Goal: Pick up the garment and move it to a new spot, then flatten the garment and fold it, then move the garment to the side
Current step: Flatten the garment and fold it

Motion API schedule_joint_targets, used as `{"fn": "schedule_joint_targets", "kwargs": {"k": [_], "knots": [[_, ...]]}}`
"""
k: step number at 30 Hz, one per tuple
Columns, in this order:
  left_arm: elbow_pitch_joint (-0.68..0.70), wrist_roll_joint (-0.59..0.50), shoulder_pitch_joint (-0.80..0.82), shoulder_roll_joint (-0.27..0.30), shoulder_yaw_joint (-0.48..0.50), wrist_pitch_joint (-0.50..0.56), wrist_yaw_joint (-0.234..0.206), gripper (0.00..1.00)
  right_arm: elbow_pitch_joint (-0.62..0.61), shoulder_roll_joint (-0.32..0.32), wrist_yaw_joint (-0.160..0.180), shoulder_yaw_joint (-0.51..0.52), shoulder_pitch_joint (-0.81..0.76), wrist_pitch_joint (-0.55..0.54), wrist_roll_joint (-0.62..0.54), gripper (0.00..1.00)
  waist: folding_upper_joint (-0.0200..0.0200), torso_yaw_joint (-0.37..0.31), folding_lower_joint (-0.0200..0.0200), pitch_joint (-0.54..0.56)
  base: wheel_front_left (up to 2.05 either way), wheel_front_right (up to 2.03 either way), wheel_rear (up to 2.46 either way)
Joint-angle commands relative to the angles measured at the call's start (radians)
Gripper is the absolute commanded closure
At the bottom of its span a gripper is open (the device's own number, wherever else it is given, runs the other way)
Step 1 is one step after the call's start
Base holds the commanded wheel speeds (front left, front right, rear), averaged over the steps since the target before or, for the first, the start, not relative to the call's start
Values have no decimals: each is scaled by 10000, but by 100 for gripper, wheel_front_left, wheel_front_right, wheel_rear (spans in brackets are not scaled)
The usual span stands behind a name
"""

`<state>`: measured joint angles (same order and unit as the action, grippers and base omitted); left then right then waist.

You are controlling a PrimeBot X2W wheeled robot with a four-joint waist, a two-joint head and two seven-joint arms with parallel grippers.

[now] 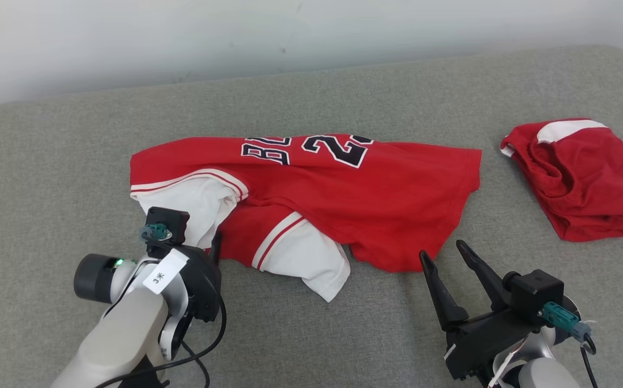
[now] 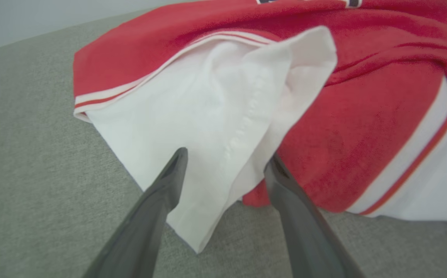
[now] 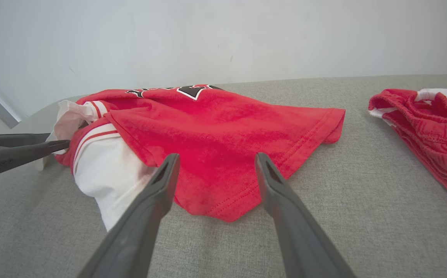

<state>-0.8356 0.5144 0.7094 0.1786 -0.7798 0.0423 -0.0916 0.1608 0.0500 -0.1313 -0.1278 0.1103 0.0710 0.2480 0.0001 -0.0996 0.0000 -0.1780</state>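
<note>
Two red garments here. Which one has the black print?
The jersey in the middle, spread out with white sleeves; black letters and numbers run along its far edge. The smaller red bundle to its right shows none.

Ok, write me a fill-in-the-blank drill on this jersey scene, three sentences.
The jersey has ___ sleeves.
The left end effector and the right end effector both stand ___.
The other red garment lies on the robot's ___ side.
Missing words: white; open; right.

soft matt red-and-white cloth jersey (image 1: 354, 199) on coarse woven grey fabric surface (image 1: 343, 334)
</note>
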Motion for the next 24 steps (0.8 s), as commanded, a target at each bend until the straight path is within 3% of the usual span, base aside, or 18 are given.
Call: {"fn": "schedule_joint_targets", "kwargs": {"k": [1,8,9,10,11,18,24], "knots": [[-111,-87,109,63,-38,25,-57,0,15,14,7,23,60,72,103,0,-1,-53,0,-44,0,0,0],[-530,-193,158,87,-214,-11,-139,0,55,14,7,39,23,106,104,0,-1,-79,0,-27,0,0,0],[-576,-214,178,97,-221,-46,-159,39,63,14,7,35,24,105,107,0,-1,-65,0,-9,0,0,0],[-615,-242,183,99,-239,-108,-205,85,76,14,7,36,25,104,112,0,-1,-48,0,8,0,0,0],[-656,-240,168,88,-254,-135,-176,100,86,14,7,34,22,108,114,0,-1,-29,0,27,0,0,0],[-588,-87,-23,147,-164,-607,-212,100,143,14,7,11,-88,102,108,0,-1,146,0,200,0,0,0],[174,-32,-555,537,-7,-1188,-619,100,146,14,7,34,-225,64,112,0,-1,302,0,421,0,0,0]]}}
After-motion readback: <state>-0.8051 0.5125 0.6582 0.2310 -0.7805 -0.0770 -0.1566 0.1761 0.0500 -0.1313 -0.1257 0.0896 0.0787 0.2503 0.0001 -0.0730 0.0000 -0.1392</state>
